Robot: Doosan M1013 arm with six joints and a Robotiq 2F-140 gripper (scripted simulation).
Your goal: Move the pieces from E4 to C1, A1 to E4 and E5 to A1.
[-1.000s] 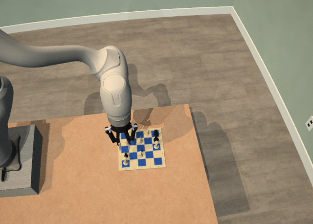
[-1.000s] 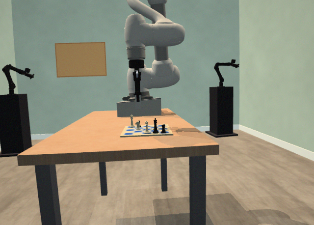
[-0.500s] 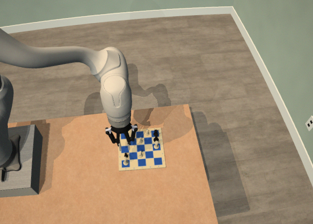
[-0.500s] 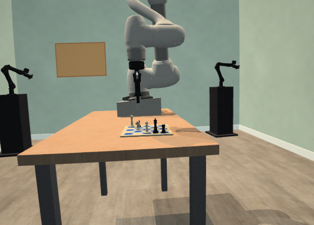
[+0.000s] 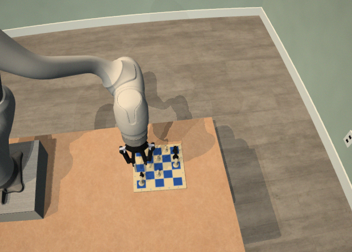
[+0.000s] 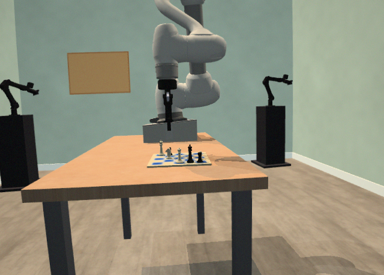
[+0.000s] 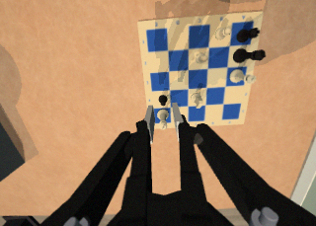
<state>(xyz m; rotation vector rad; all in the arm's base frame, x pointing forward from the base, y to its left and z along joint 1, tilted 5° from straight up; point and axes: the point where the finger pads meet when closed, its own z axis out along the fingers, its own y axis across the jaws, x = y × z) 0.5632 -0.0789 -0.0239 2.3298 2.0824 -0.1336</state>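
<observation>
Blue edge marks (image 5: 160, 188) (image 7: 199, 21), illegibly small

My jaws (image 5: 139, 164) (image 6: 168, 129) have air beneath them, above the board (image 5: 183, 184) (image 6: 150, 165) (image 7: 142, 68). In the top view, a tall white piece (image 5: 141, 182) (image 6: 160, 149) (image 7: 163, 115) and a small black one (image 5: 141, 174) (image 7: 163, 100) crowd the board's lower-left corner. Its right edge is blocked by a white piece (image 5: 176, 164) (image 6: 179, 157) (image 7: 237, 76), a tall black one (image 5: 175, 157) (image 6: 189, 155) (image 7: 240, 55) and a short black one (image 5: 175, 149) (image 6: 199, 157) (image 7: 242, 36). I see open squares toward the board's lower-right corner, and open surface (image 5: 142, 220) (image 6: 108, 173) (image 7: 84, 48) below its lower edge.
</observation>
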